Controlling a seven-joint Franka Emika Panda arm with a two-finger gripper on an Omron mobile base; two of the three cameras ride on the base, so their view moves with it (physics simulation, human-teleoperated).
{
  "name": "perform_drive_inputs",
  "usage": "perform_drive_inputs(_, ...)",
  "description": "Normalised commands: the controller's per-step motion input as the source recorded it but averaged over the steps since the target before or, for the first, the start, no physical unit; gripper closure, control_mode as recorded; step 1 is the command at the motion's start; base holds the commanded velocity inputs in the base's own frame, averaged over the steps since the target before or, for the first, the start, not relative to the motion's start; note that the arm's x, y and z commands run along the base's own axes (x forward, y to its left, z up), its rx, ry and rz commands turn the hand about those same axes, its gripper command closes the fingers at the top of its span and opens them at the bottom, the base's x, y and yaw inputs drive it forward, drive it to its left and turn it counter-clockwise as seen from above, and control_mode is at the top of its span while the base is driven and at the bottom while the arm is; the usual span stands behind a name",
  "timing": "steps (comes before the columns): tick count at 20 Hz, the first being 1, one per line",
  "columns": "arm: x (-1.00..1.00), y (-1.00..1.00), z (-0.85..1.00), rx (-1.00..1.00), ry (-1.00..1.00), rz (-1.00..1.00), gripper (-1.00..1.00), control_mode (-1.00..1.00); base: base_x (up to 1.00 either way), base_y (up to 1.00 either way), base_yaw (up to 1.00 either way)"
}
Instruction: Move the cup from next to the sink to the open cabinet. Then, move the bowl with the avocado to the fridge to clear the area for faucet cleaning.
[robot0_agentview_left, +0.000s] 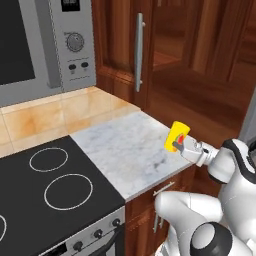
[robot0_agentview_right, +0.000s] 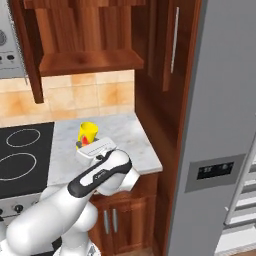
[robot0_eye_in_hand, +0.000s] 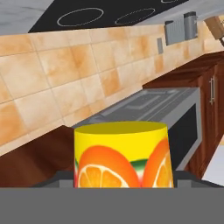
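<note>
The yellow cup (robot0_agentview_left: 178, 133) (robot0_agentview_right: 87, 131) with its orange-slice print (robot0_eye_in_hand: 122, 153) hangs tilted above the marble counter. My gripper (robot0_agentview_left: 176, 146) (robot0_agentview_right: 88, 145) is shut on the cup's lower part, one finger on each side. Up and behind it, the reddish-brown wall cabinet (robot0_agentview_right: 90, 60) stands open, its wooden shelf bare and its door (robot0_agentview_left: 125, 45) with the long silver handle swung out. The grey fridge (robot0_agentview_right: 220, 115) with a dark dispenser panel rises on the right. The sink, bowl, avocado and faucet are out of view.
A black cooktop (robot0_agentview_left: 50, 190) borders the marble counter (robot0_agentview_left: 125, 145) on the left, with a steel microwave (robot0_agentview_left: 45, 45) above it. A tiled backsplash (robot0_agentview_right: 75, 97) runs behind. Low wooden cabinets (robot0_agentview_right: 120, 220) sit under the counter.
</note>
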Motion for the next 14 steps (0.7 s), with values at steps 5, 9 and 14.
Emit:
perform_drive_inputs(5, 0.0, 0.0, 0.0, 0.0, 0.0, 0.0, 1.0, 1.0, 0.97, -0.68, 0.08)
perform_drive_inputs(9, 0.0, 0.0, 0.0, 0.0, 0.0, 0.0, 1.0, 1.0, 0.91, -0.72, 0.19)
perform_drive_inputs(14, 0.0, 0.0, 0.0, 0.0, 0.0, 0.0, 1.0, 1.0, 0.39, -0.72, 0.29)
